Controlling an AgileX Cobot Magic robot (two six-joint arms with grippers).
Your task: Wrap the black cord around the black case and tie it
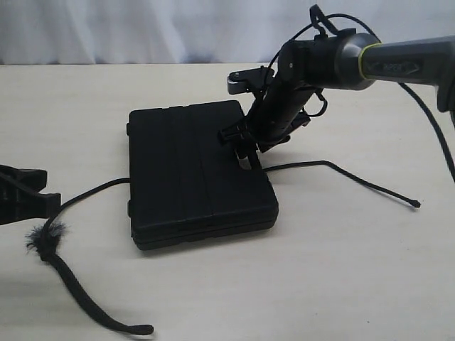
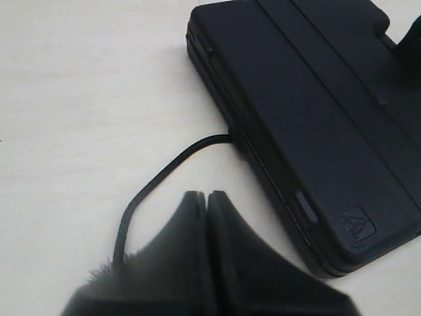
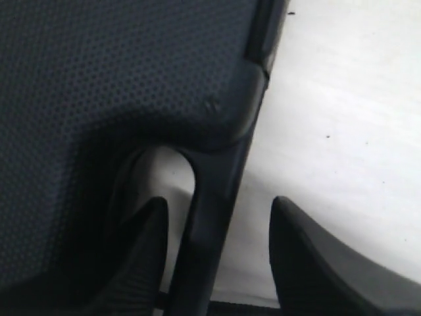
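Note:
The black case [image 1: 192,170] lies flat mid-table. The black cord [image 1: 85,190] comes out from under its left side, runs to a fuzzy tuft [image 1: 46,234] and ends in a thicker flat end [image 1: 106,320] near the front. Its thin other part [image 1: 341,170] trails off to the right. My left gripper [image 1: 55,202] is shut beside the tuft, and nothing shows between its tips [image 2: 207,194]. The cord [image 2: 164,171] curves past it toward the case [image 2: 309,112]. My right gripper [image 1: 245,153] is open astride the case's handle bar [image 3: 210,191], one finger in the cutout [image 3: 141,230], one outside.
A pale table [image 1: 341,270] carries everything, with a white curtain [image 1: 142,28] behind its far edge. The right arm [image 1: 355,60] reaches in from the upper right, with thin smooth cables [image 1: 434,128] hanging from it.

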